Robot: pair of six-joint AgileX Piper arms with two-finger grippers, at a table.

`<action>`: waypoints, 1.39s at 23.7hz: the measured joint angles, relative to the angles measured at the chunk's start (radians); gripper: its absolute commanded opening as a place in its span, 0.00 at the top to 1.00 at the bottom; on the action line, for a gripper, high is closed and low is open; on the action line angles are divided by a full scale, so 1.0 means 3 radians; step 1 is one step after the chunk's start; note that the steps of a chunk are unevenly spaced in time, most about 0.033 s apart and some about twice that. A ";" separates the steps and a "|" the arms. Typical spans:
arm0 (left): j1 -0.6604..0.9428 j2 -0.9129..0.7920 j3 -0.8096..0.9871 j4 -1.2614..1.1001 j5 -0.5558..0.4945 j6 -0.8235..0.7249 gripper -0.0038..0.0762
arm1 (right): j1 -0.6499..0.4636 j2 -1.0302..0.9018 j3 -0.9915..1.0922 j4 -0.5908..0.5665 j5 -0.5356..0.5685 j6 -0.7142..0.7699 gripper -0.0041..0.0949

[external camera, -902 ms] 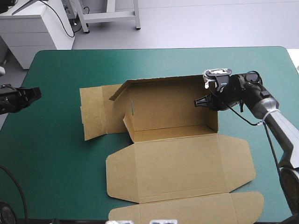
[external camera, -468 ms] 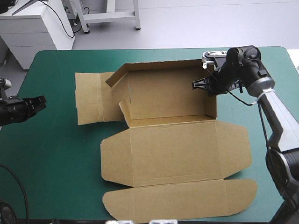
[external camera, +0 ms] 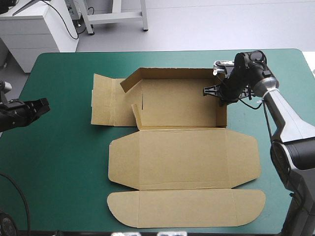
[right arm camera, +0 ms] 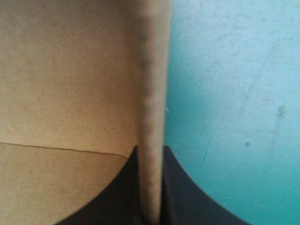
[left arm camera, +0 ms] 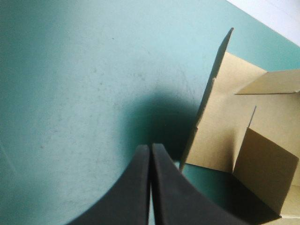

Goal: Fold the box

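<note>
The brown box (external camera: 182, 152) lies in the middle of the table as an open tray, its far and right walls raised and the lid spread flat toward the near edge. My right gripper (external camera: 215, 91) is at the tray's right wall, shut on the box; in the right wrist view the board's edge (right arm camera: 152, 108) stands between the black fingers. My left gripper (external camera: 40, 105) hovers near the table's left edge, shut and holding nothing, well apart from the box's left flap (left arm camera: 211, 93).
The teal-green cover (external camera: 64, 162) shows bare on the left and along the far edge. The box's lid flap (external camera: 187, 209) reaches close to the table's near edge.
The box has slid and turned, squaring up with the table, carried by my right gripper at its right wall. The left gripper has barely moved.
</note>
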 measured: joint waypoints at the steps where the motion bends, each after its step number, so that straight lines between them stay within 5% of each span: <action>1: 0.0000 0.0000 0.0000 -0.0040 0.0000 0.0000 0.96 | -0.0032 0.0027 -0.0023 0.0035 0.0008 0.0000 0.97; 8: 0.0000 0.0000 0.0000 -0.0098 -0.0047 0.0000 0.96 | -0.0251 0.0275 -0.0256 0.0265 0.0009 -0.0023 0.90; 13: 0.0000 0.0000 0.0000 -0.0099 -0.0122 0.0000 0.96 | -0.0293 0.0392 -0.0493 0.0271 0.0000 -0.0103 0.45; 17: 0.0000 0.0000 0.0000 -0.0101 -0.0136 0.0000 0.96 | -0.0301 0.0392 -0.0572 0.0274 0.0000 -0.0088 0.32; 33: 0.0000 0.0000 0.0000 -0.0108 -0.0133 -0.0015 0.96 | -0.0315 -0.0045 0.0275 0.0422 -0.0121 0.0000 0.32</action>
